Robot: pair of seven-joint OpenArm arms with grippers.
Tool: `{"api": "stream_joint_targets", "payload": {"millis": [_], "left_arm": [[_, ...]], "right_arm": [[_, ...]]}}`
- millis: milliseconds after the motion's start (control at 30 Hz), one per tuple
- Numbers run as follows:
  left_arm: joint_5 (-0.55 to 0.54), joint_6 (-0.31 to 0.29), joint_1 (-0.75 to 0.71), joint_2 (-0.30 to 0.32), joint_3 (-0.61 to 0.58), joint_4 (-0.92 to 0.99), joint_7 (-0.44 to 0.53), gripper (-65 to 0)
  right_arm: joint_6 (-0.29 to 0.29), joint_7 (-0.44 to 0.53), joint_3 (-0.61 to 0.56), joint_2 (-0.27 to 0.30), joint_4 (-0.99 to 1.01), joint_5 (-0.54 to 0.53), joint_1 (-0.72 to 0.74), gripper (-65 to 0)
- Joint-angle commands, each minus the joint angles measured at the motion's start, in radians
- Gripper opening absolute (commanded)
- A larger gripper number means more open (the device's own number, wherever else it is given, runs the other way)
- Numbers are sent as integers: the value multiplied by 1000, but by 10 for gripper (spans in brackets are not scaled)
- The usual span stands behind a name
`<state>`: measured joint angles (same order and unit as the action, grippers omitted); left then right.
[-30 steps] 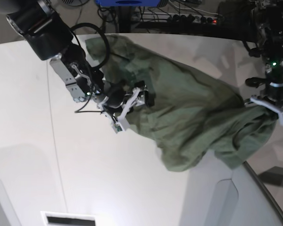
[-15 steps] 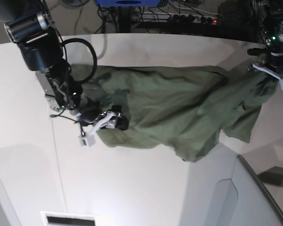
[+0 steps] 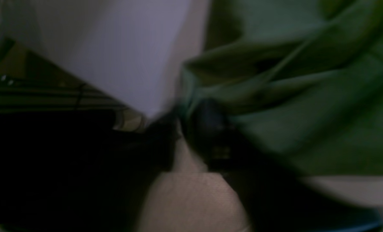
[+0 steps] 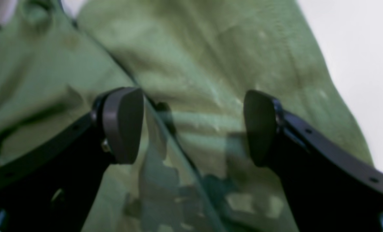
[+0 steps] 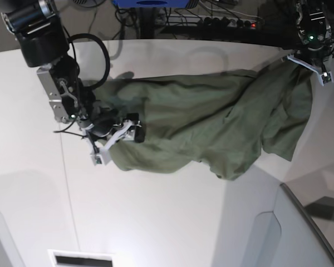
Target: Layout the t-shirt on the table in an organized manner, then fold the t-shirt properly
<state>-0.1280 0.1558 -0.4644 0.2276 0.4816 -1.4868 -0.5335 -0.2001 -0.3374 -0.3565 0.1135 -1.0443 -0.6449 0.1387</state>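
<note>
The white table (image 5: 156,222) fills most of the base view, its curved far edge running along the top and a thin seam line crossing its near left part. Across the far half of the table lies the olive-green t-shirt (image 5: 211,128), stretched out sideways in a long, rumpled band with many creases; its lower edge sags toward the near side of the table in a rounded lobe, and its right end rises off the table toward the far right corner. At the shirt's left end sits the right gripper (image 5: 118,140), low over the cloth on a black arm (image 5: 42,33) that comes in from the far left corner of the table. The right wrist view shows its two dark pads (image 4: 123,124) standing wide apart, with green fabric and a seam lying below and between them and nothing pinched. At the shirt's raised right end, by the table's far right corner, is the left gripper (image 5: 310,65), its white fingers touching the top edge of the cloth. The left wrist view is dark and badly blurred: a fold of green cloth sits against one dark finger (image 3: 210,132), but whether the jaws are clamping it cannot be told.
</note>
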Motion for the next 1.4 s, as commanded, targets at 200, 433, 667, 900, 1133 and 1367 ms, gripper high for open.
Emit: {"api": "stream_joint_targets", "payload": {"millis": [200,433,667,900,1133,1367], "left_arm": [[1,6,-56,14,2,-223,19,-39],[9,5,48,31,-105,-341,20,-125],[9,5,217,151,-320,-142,17,-318],[9,5,226,244,-418,-73,17,-319],[9,-2,247,316,-516,-13,14,-319],[9,-112,309,312,-562,81,17,-324]], "right_arm": [[-12,14,-117,-2,-95,-17,9,-182],[-14,14,-125,-1,-52,-17,8,-182],[-15,14,-120,5,-52,-17,-12,-182],[-12,14,-118,25,-52,-17,-15,-182],[-11,14,-118,21,-52,-17,-11,-182],[-11,14,-118,18,-52,-20,-11,-182]]}}
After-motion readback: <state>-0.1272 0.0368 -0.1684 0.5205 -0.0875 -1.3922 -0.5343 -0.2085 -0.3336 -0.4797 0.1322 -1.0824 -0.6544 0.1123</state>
